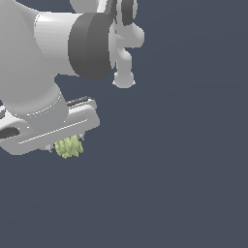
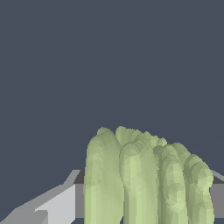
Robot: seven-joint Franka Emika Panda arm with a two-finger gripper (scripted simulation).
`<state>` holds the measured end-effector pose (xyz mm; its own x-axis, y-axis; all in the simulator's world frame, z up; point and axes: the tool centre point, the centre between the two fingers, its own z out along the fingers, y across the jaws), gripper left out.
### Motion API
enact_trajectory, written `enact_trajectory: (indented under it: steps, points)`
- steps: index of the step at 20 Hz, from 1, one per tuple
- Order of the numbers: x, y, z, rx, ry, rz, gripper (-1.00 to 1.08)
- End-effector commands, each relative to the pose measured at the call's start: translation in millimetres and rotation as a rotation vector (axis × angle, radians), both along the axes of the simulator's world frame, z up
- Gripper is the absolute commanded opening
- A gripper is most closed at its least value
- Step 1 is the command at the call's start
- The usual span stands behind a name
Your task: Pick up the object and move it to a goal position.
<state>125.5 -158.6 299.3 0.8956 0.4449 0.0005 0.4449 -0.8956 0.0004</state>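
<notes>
The object (image 1: 69,147) is a small pale yellow-green ridged chunk. In the exterior view it sits just under my white gripper (image 1: 66,144) at the lower left, between the two short fingers. In the wrist view the object (image 2: 144,179) fills the space between the grey fingers (image 2: 57,203), which press against both its sides. The gripper is shut on it. The hand hides the top of the object in the exterior view. No goal marker shows in either view.
The arm's large white and dark grey links (image 1: 72,43) fill the upper left of the exterior view. The plain dark blue-grey ground (image 1: 184,169) spreads around, with nothing else on it in view.
</notes>
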Motion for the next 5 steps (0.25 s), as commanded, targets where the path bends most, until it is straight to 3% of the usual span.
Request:
enact_trajectory:
  steps: [1, 5]
  points:
    - [0.7, -1.1, 3.1, 0.0, 0.001, 0.0, -1.0]
    - [1.3, -1.5, 3.8, 0.0, 0.001, 0.0, -1.0]
